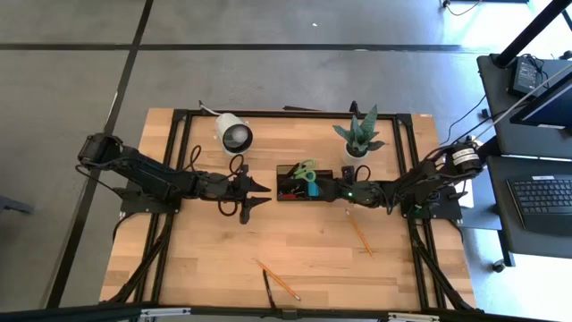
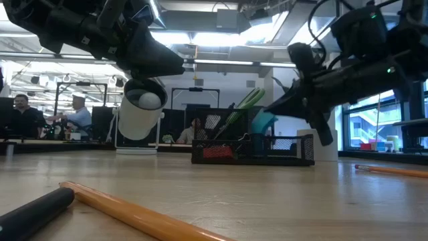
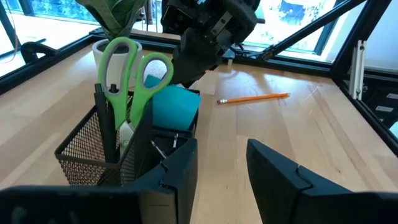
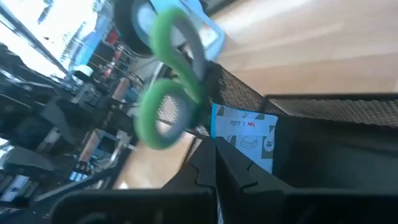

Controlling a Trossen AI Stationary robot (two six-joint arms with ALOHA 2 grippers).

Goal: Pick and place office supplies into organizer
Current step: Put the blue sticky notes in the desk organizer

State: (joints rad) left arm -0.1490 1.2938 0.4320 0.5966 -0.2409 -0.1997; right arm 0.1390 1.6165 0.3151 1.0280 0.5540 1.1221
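- Already the green-handled scissors [image 1: 305,169] stand blades-down in the mesh organizer [image 1: 288,194] at mid-table, beside the blue pad [image 3: 176,107].
- Loose orange pencils [image 1: 359,233] and a black pen [image 1: 268,291] lie flat on the table [image 1: 214,259]: light, stiff, likely to roll; best pinched mid-shaft, across the barrel.
- Right gripper [image 1: 342,191] sits at the organizer's edge, clenched, apparently empty.
- Left gripper [image 1: 259,196] hovers just beside the organizer, fingers released.
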